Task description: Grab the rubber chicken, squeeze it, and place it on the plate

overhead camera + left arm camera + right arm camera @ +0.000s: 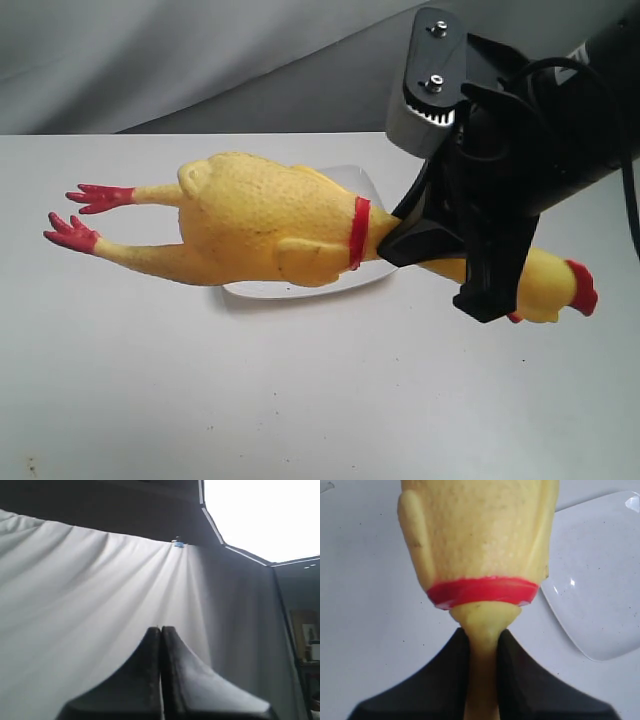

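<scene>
Pinching the rubber chicken [270, 225] by its skinny neck, right gripper [481, 645] fingers clamped tight on either side of it, bumpy yellow body held up in front of the plate [600, 605] lol, left gripper [161, 632] fingers pressed together, aimed at grey cloth [75, 605]
</scene>
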`<state>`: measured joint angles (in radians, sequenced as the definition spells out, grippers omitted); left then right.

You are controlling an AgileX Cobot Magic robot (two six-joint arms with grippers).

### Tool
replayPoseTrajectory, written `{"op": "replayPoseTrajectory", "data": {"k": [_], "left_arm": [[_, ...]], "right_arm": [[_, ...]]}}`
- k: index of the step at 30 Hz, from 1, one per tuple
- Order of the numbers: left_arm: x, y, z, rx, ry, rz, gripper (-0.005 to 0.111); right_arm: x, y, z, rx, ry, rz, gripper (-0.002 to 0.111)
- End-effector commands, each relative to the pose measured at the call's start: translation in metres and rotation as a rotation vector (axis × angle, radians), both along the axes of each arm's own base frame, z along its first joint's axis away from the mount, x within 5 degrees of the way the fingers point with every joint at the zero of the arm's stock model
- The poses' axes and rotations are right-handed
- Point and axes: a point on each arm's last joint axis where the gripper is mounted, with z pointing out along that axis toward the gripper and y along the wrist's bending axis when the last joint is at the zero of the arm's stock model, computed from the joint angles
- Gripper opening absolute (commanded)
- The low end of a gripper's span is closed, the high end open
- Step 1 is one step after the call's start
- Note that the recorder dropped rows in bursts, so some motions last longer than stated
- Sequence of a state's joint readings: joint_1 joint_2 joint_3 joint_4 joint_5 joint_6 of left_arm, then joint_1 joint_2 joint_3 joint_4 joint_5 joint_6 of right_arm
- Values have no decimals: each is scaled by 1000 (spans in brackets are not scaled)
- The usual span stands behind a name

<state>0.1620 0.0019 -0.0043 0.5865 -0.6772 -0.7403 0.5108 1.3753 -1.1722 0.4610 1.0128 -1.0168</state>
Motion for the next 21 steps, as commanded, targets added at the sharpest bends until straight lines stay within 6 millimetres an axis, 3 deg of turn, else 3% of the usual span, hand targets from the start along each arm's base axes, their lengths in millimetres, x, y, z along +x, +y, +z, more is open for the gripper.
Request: {"op": "replayPoseTrajectory", "data": {"k": [1, 3, 5, 9, 12, 15, 18, 21], "left_arm": [[1, -9, -6, 114, 29, -39, 3], [4, -13, -13, 192, 124, -50, 6], [4, -16, -3, 268, 144, -60, 8], [10, -30, 35, 457, 168, -182, 18], [24, -31, 60, 610, 392, -237, 32], [39, -34, 92, 572, 425, -350, 46], [55, -38, 106, 622, 432, -460, 57], [73, -41, 107, 622, 476, -558, 63]], "right_arm": [[-2, 1, 5, 34, -2, -9, 0], [-2, 1, 5, 34, -2, -9, 0], [-2, 1, 5, 34, -2, -9, 0], [-2, 1, 5, 35, -1, -9, 0], [-2, 1, 5, 35, -1, -9, 0], [-2, 1, 5, 37, -1, -9, 0], [-3, 2, 6, 50, 9, -10, 0], [-3, 2, 6, 48, 12, -8, 0]]}}
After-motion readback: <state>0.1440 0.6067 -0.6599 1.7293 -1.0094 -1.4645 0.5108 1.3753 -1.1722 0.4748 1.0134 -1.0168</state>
